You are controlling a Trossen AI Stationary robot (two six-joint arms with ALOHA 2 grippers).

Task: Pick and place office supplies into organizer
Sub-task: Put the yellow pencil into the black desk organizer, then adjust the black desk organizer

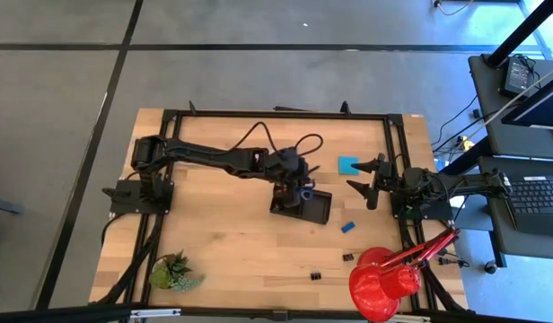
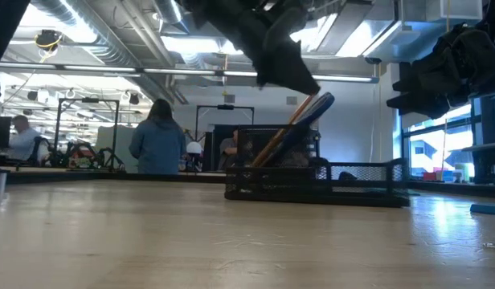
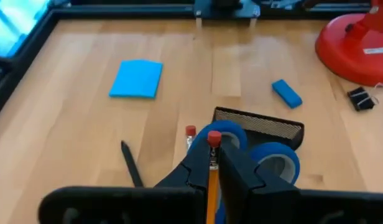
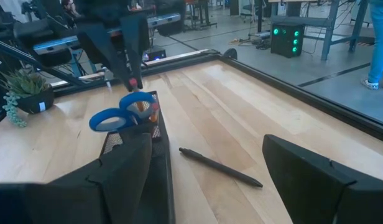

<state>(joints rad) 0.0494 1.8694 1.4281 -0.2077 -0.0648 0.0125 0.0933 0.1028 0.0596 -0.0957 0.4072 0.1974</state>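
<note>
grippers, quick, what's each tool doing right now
Left tool: closed on an orange pencil above the organizer.
Right tool: open, holding nothing, near the black pen.

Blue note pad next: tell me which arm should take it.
Right, probably. The right gripper hangs open just beside the blue note pad, holding nothing. The left gripper is over the organizer, shut on an orange pencil.
</note>
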